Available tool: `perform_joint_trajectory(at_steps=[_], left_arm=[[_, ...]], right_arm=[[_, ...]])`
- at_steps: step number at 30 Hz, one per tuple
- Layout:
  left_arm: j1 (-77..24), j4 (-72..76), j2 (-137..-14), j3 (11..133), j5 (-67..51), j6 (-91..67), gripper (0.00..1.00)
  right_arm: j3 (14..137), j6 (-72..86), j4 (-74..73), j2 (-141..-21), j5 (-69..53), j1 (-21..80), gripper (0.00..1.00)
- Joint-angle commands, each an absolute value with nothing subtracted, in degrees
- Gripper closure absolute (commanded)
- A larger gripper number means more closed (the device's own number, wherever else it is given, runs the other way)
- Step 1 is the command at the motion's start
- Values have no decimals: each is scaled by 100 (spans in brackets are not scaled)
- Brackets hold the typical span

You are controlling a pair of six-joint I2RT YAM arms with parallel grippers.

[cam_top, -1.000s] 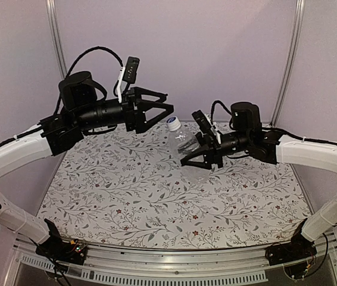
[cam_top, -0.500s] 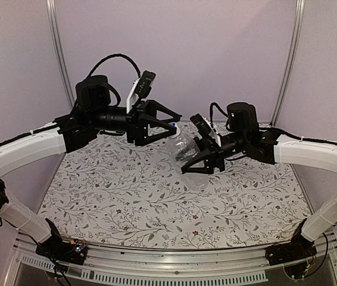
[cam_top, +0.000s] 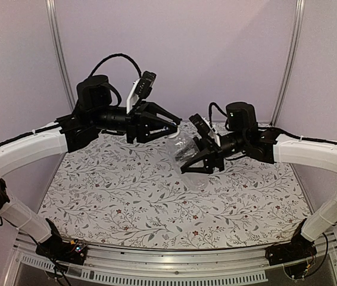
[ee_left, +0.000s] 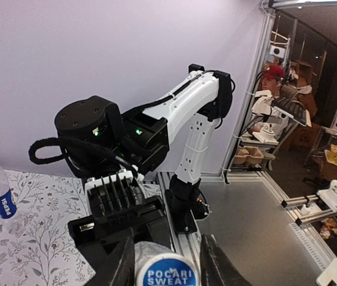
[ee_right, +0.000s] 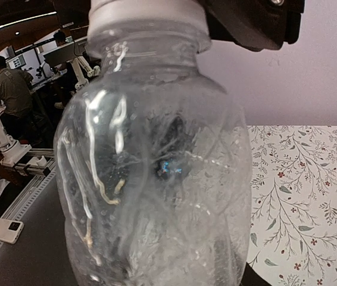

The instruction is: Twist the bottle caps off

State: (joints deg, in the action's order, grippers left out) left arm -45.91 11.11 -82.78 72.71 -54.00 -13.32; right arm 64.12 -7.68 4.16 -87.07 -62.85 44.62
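Floral-patterned surface (cam_top: 127, 196) lies below the plain bottle (cam_top: 183, 150), which the right fingers (cam_top: 201, 162) clamp by its body, tilted in the air. Its blue-topped white cap (ee_left: 167, 272) sits between the left fingers (ee_left: 121, 268), narrowed almost to its width; whether they press it I cannot tell. A loose hold would likely slip round the cap, or the thin bottle could twist in the right grip.

Table (cam_top: 127, 202) spread with a grey leaf-and-berry cloth, lilac backdrop walls (cam_top: 204, 47), metal corner post (cam_top: 58, 53), slotted aluminium rail (cam_top: 168, 265) along the near edge, seated person in a red cap (ee_left: 270, 80), standing person in dark clothes (ee_right: 11, 95).
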Motion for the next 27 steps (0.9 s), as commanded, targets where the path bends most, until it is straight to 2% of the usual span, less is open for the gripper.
perform_joint_trajectory(at_steps=[1, 4, 7, 11, 18, 22, 25, 27], left_arm=[[-4528, 1129, -8239, 7198, -5284, -1224, 67], [-4551, 1095, -8157, 7128, -4949, -1243, 80], [-4589, 1062, -8027, 7020, -4379, -1346, 100], [-4691, 968, -7826, 6899, -3165, -1660, 100], [-5231, 32, -7712, 7237, -109, -2345, 100], [-5283, -493, -7754, 7436, 668, -2763, 100], [-5322, -527, -7813, 7515, 856, -2842, 87], [-5374, -532, -7864, 7570, 987, -2839, 85]], right_arm=[[6569, -820, 405, -8779, -6194, 4491, 60], [6585, -809, 359, -8768, -5979, 4494, 60], [6590, -809, 299, -8740, -5563, 4493, 60], [6589, -819, 266, -8655, -4828, 4483, 61], [6562, -699, 366, -8501, -3620, 4482, 58], [6542, -652, 370, -8451, -3088, 4482, 58], [6502, -627, 389, -8425, -2761, 4493, 58], [6452, -621, 440, -8407, -2536, 4506, 58]])
